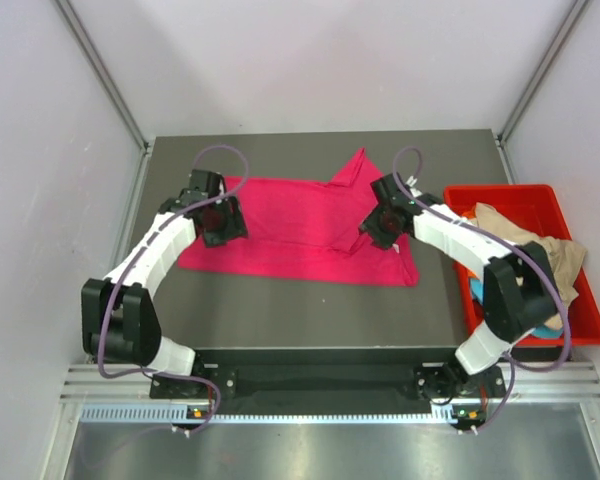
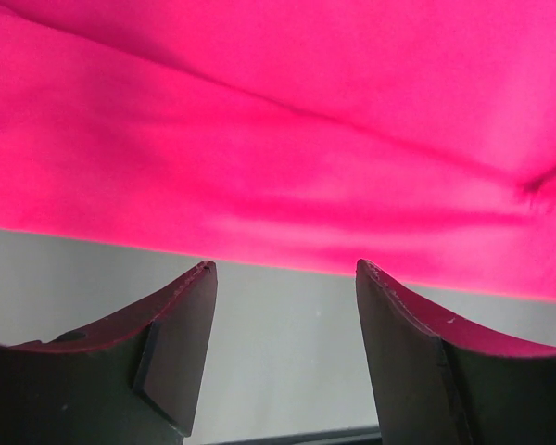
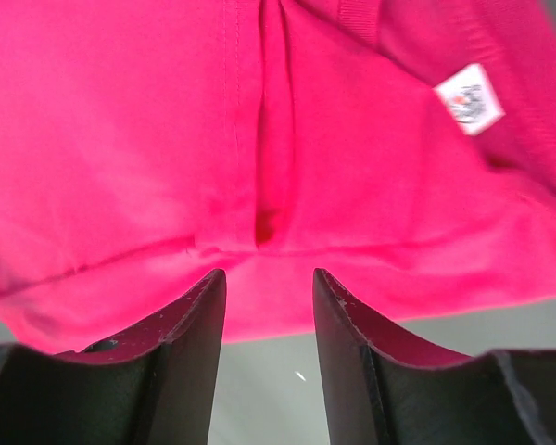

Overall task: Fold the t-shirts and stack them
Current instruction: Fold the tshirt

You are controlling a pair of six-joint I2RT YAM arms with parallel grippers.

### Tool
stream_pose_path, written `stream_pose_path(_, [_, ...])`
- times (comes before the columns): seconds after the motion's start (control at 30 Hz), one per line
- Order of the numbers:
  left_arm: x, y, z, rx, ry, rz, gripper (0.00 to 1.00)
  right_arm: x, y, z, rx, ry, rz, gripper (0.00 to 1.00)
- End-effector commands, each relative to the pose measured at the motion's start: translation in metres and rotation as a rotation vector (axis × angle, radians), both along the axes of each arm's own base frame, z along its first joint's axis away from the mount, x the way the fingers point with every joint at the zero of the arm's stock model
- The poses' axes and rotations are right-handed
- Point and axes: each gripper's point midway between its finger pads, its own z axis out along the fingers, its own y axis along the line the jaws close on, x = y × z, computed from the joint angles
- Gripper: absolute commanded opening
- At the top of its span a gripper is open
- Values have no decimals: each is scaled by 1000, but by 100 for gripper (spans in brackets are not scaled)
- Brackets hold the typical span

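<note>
A bright magenta-pink t-shirt (image 1: 300,225) lies spread across the dark table (image 1: 310,315), one corner pointing to the back. My left gripper (image 1: 225,228) is low over its left part. In the left wrist view this gripper (image 2: 285,269) is open, with bare grey table between the fingers and the t-shirt's edge (image 2: 278,167) just past the tips. My right gripper (image 1: 372,234) hovers over the t-shirt's right part. It (image 3: 269,273) is open too, its tips over the cloth's edge by a seam fold (image 3: 264,213), with nothing pinched. A white label (image 3: 470,97) shows on the cloth.
A red plastic bin (image 1: 500,192) stands at the table's right edge, partly behind the right arm. A tan-beige t-shirt (image 1: 540,245) is heaped in it, and turquoise cloth (image 1: 477,290) peeks out below. Grey walls and metal frame posts surround the table.
</note>
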Motion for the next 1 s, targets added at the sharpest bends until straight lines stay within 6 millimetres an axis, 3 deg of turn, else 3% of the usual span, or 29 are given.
stream_pose_path(0.0, [1,-10,15,42,-102,-80,67,29,21,6,68,-41,-81,43])
stream_pose_path(0.2, [-5,-11,24,36,-149,-73,67,40,34,-7,85,-32,-117,41])
stream_pose_path(0.6, [0,-7,27,50,-158,-46,67,33,43,-41,108,-16,-163,39])
stream_pose_path(0.97, [3,-3,29,70,-162,-23,68,35,61,-54,143,-43,-151,38])
